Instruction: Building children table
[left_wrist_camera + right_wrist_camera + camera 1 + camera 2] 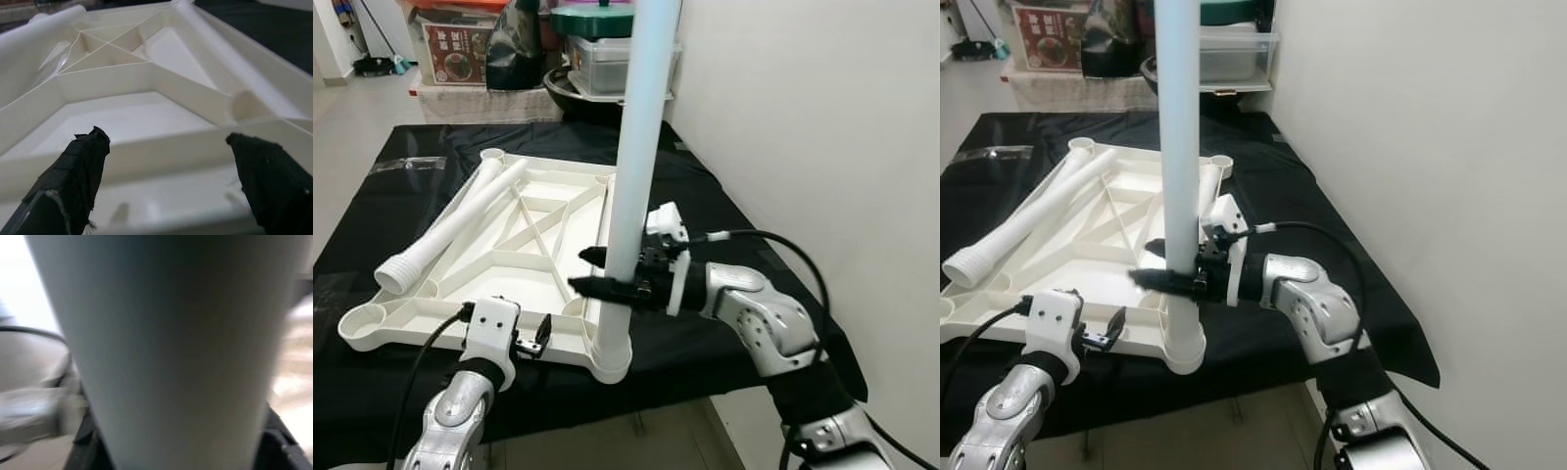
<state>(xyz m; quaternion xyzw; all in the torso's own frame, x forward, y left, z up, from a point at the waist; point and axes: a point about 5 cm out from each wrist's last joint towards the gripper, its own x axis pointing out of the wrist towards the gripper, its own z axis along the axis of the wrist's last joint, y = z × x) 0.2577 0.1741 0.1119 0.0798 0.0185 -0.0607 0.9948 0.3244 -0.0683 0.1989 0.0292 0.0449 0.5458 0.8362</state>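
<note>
A white plastic tabletop [411, 333] lies upside down on a black-covered table [724, 211]. One long white leg [636, 147] stands upright in the near right corner socket [612, 357]. My right gripper [582, 269] is shut around this leg just above the socket; the leg [166, 347] shows very close in the right wrist view. Two loose legs [450, 230] lie side by side on the tabletop's left part. My left gripper [540, 338] is open at the tabletop's near edge, and its black fingers [83, 166] stand apart before the rim [161, 156].
A white wall [822, 117] runs close along the table's right side. Boxes [455, 49], a black bag and stacked plastic containers [602, 59] stand beyond the far end. Bare floor [352, 117] lies to the left of the table.
</note>
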